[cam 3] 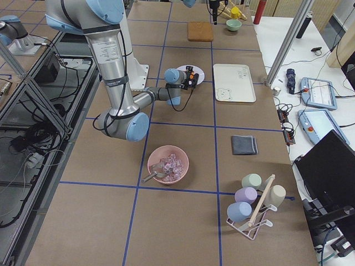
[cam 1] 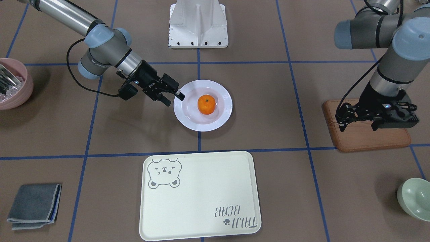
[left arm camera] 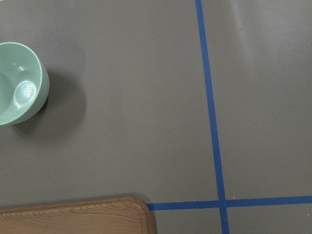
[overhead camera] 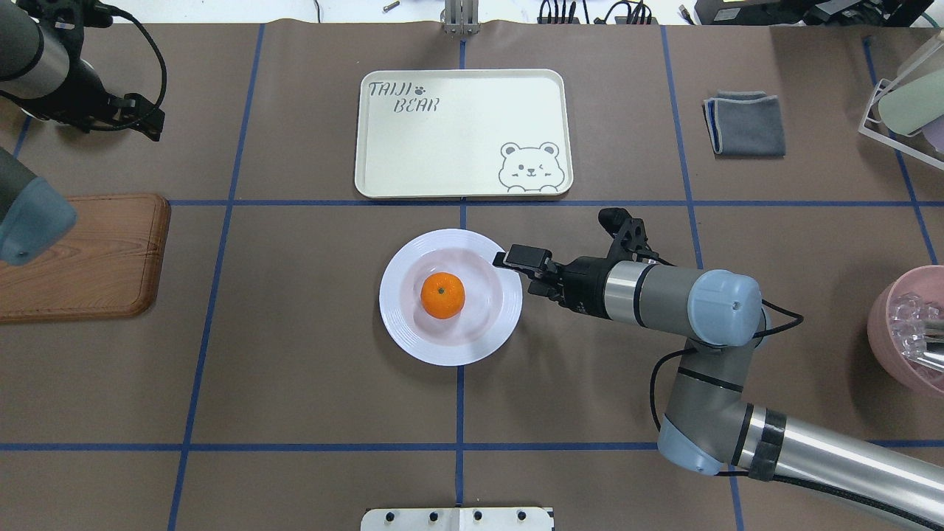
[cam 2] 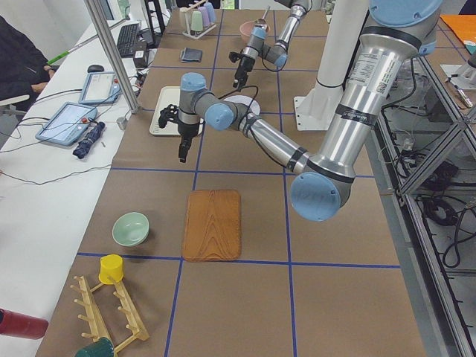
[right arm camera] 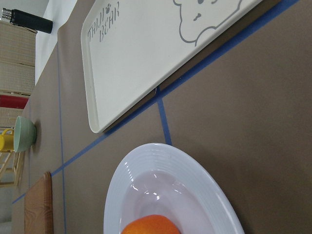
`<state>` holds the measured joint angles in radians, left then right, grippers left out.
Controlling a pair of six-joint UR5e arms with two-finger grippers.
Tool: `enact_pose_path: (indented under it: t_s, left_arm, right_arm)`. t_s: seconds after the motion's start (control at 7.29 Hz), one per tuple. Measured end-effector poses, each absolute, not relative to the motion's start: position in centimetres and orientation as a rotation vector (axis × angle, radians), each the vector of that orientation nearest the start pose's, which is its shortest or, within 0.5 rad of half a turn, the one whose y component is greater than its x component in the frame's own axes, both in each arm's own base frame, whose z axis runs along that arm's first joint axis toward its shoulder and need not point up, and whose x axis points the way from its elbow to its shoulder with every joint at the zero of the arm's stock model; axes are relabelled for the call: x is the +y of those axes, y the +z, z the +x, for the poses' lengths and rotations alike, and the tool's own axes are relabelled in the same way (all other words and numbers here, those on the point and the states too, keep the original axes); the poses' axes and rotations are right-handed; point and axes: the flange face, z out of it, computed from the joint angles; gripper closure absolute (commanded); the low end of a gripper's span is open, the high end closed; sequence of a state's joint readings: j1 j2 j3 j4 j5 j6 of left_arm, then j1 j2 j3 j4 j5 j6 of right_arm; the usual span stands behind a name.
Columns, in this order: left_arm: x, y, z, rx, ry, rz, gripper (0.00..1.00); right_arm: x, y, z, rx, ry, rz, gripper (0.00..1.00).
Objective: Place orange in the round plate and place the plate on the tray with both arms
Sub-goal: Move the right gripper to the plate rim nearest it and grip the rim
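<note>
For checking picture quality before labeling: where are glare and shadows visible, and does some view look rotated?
Overhead exterior: mild glare on the round plate; the orange is sharp. Left wrist-mounted: the green bowl has a highlight inside and casts a soft shadow to its right. Right wrist-mounted: the picture is rotated, the tray slanting.

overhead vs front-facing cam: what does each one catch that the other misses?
Only overhead: racked cups at its right edge, plus cables along the far table edge.
Only front-facing: the pale green bowl in its lower right corner.
Both: the orange sitting in the round plate, the right gripper at the plate's rim, the tray with nothing on it, the wooden board, the grey cloth and the pink bowl.
</note>
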<state>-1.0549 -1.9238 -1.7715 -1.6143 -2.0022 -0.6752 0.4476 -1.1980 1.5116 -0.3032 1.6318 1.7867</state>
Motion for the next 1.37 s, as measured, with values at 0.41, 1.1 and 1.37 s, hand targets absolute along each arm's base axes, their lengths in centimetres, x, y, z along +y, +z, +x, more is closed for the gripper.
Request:
enact_pose_path:
  t_s: [0.41, 1.1, 1.37]
  left_arm:
    - [-57.9, 37.6, 22.3, 0.674, -0.026, 0.248, 0.01]
    - [-58.0, 37.9, 22.4, 0.670, -0.027, 0.242, 0.02]
    - [-58.0, 38.0, 22.4, 0.670, -0.027, 0.241, 0.01]
  right_arm:
    - [-38.1, 34.8, -52.3, -1.567, 0.466, 0.123, 0.00]
    - [-37.6, 33.5, -55.0, -1.572, 0.462, 0.116, 0.00]
    - [-37.3, 33.4, -55.8, -1.569, 0.461, 0.114, 0.07]
